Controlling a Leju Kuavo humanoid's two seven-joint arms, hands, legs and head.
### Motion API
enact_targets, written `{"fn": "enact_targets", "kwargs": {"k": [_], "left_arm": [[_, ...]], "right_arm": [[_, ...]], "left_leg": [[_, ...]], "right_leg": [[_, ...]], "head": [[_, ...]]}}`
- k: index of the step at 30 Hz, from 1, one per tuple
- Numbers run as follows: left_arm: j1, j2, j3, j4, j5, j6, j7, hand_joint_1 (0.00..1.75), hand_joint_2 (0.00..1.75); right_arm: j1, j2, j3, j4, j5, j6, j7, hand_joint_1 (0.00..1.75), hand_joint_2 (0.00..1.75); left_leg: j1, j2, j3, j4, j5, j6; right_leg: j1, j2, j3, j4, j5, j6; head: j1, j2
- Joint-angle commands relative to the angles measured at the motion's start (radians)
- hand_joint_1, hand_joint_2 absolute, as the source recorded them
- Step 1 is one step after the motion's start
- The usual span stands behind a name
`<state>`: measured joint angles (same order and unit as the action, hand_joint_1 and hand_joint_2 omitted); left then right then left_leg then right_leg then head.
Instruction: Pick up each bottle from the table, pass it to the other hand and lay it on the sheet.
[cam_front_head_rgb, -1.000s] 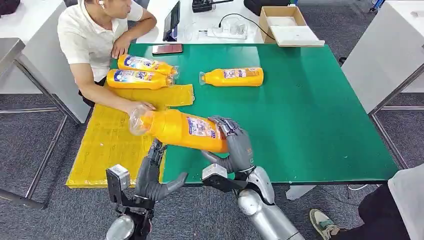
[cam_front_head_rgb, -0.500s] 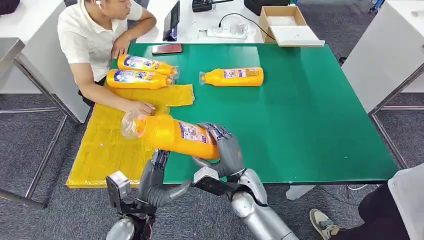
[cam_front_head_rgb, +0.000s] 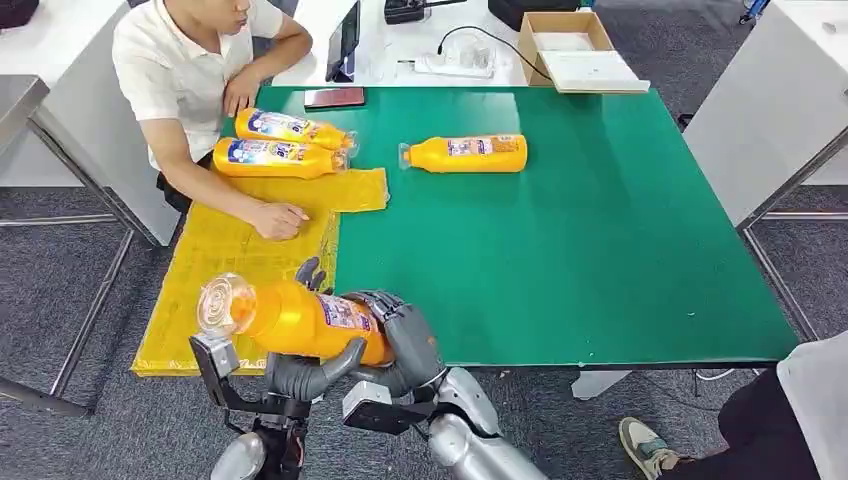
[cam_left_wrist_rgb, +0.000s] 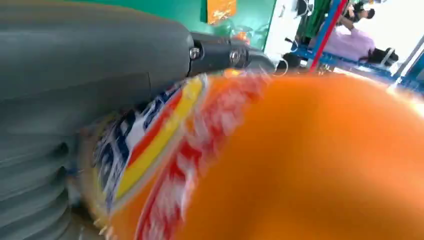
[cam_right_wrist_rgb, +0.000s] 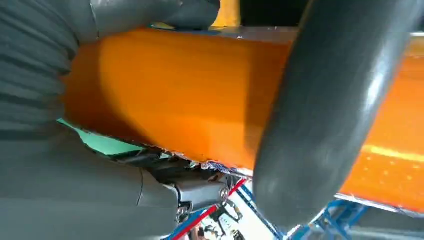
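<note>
I see both hands on the orange plastic bottle with the clear cap (cam_front_head_rgb: 295, 318), held on its side over the near edge of the yellow sheet (cam_front_head_rgb: 215, 285). My right hand (cam_front_head_rgb: 405, 340) wraps its base end; my left hand (cam_front_head_rgb: 305, 370) cups it from beneath, fingers closed round it.

**Orange bottle close against the left robot hand**

The orange bottle (cam_left_wrist_rgb: 310, 165) is very near the camera and blurred, with its blue, yellow and red label (cam_left_wrist_rgb: 150, 150) beside the grey left robot hand (cam_left_wrist_rgb: 85, 75). Behind them I see a bit of green table (cam_left_wrist_rgb: 165, 10) and a person in a light shirt (cam_left_wrist_rgb: 357, 42) far off.
</note>
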<state>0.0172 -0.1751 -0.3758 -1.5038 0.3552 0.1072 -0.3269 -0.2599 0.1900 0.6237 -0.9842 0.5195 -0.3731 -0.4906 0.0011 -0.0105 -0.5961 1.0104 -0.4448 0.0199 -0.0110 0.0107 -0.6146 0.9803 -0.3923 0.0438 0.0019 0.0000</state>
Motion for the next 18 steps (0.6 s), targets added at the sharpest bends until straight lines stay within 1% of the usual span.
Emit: {"fn": "enact_targets", "kwargs": {"k": [1, 4, 6, 7, 8, 9, 10, 11, 12, 13, 16, 18], "left_arm": [[-0.077, -0.012, -0.033, 0.065, 0.073, 0.061, 0.023, 0.0, 1.75], [-0.087, -0.013, -0.033, 0.067, 0.09, 0.086, 0.014, 0.0, 1.75], [-0.088, 0.003, -0.055, 0.045, 0.094, 0.07, 0.002, 0.0, 1.75], [-0.087, 0.008, -0.061, 0.037, 0.097, 0.058, -0.001, 0.07, 1.75], [-0.085, 0.009, -0.065, 0.033, 0.103, 0.05, 0.0, 1.52, 1.75], [-0.084, 0.012, -0.068, 0.03, 0.113, 0.034, 0.002, 1.75, 1.75], [-0.085, 0.012, -0.066, 0.03, 0.129, 0.02, 0.005, 1.75, 1.75], [-0.086, 0.012, -0.064, 0.031, 0.145, 0.008, 0.012, 1.75, 1.75], [-0.087, 0.012, -0.056, 0.033, 0.163, -0.006, 0.016, 1.75, 1.75], [-0.087, 0.011, -0.05, 0.035, 0.176, -0.017, 0.019, 1.75, 1.75], [-0.089, 0.017, -0.001, 0.043, 0.228, -0.053, 0.02, 1.75, 1.75], [-0.092, 0.026, 0.045, 0.046, 0.223, -0.037, 0.01, 1.75, 1.75]], "right_arm": [[0.026, 0.033, 0.149, 0.05, -0.052, -0.08, -0.081, 1.75, 1.75], [0.023, 0.035, 0.171, 0.057, -0.07, -0.086, -0.087, 1.73, 1.75], [0.014, 0.037, 0.179, 0.075, -0.094, -0.089, -0.094, 1.71, 1.75], [0.009, 0.038, 0.18, 0.081, -0.104, -0.086, -0.098, 1.66, 1.75], [0.007, 0.038, 0.178, 0.082, -0.113, -0.085, -0.1, 1.59, 1.75], [0.003, 0.039, 0.177, 0.081, -0.119, -0.081, -0.102, 1.36, 1.75], [0.001, 0.039, 0.176, 0.079, -0.124, -0.073, -0.101, 0.65, 1.75], [-0.001, 0.04, 0.176, 0.078, -0.129, -0.065, -0.101, 0.07, 1.75], [-0.002, 0.037, 0.179, 0.078, -0.132, -0.051, -0.101, 0.0, 1.75], [-0.002, 0.034, 0.183, 0.079, -0.131, -0.046, -0.104, 0.0, 0.0], [0.008, 0.023, 0.18, 0.081, -0.149, -0.013, -0.118, 0.0, 0.0], [0.032, 0.01, 0.143, 0.056, -0.195, 0.01, -0.136, 0.0, 0.0]], "left_leg": [[0.001, -0.001, 0.004, -0.001, -0.001, -0.002], [0.001, -0.001, 0.004, -0.001, -0.001, -0.001], [0.001, -0.002, 0.005, -0.001, -0.001, -0.002], [0.001, -0.001, 0.004, -0.001, -0.001, -0.001], [0.001, -0.001, 0.003, -0.001, 0.0, -0.001], [0.001, -0.001, 0.005, -0.001, -0.001, -0.002], [0.001, -0.001, 0.004, -0.001, -0.001, -0.001], [0.0, -0.001, 0.002, -0.001, -0.001, -0.001], [0.001, -0.001, 0.005, -0.001, -0.001, -0.002], [0.001, -0.001, 0.004, -0.001, -0.001, -0.001], [0.0, 0.0, 0.004, -0.001, -0.001, -0.001], [0.001, -0.001, 0.005, -0.001, -0.001, -0.002]], "right_leg": [[0.001, -0.003, 0.005, -0.001, -0.002, -0.002], [0.001, -0.003, 0.005, -0.001, -0.002, -0.002], [0.001, -0.003, 0.005, -0.001, -0.002, -0.002], [0.002, -0.003, 0.005, -0.001, -0.002, -0.002], [0.001, -0.002, 0.003, -0.001, -0.001, -0.001], [0.001, -0.003, 0.005, -0.001, -0.002, -0.002], [0.001, -0.003, 0.004, 0.0, -0.002, -0.002], [0.001, -0.002, 0.002, 0.0, -0.001, -0.001], [0.001, -0.003, 0.005, 0.0, -0.002, -0.002], [0.001, -0.003, 0.004, -0.001, -0.002, -0.002], [0.001, -0.002, 0.004, -0.001, -0.002, -0.001], [0.002, -0.003, 0.005, -0.001, -0.002, -0.002]], "head": [[0.0, 0.0], [0.0, 0.0], [0.0, 0.0], [0.0, 0.0], [0.0, 0.0], [0.0, 0.0], [0.0, 0.0], [0.0, 0.0], [0.0, 0.0], [0.0, 0.0], [0.0, 0.0], [0.0, 0.0]]}}
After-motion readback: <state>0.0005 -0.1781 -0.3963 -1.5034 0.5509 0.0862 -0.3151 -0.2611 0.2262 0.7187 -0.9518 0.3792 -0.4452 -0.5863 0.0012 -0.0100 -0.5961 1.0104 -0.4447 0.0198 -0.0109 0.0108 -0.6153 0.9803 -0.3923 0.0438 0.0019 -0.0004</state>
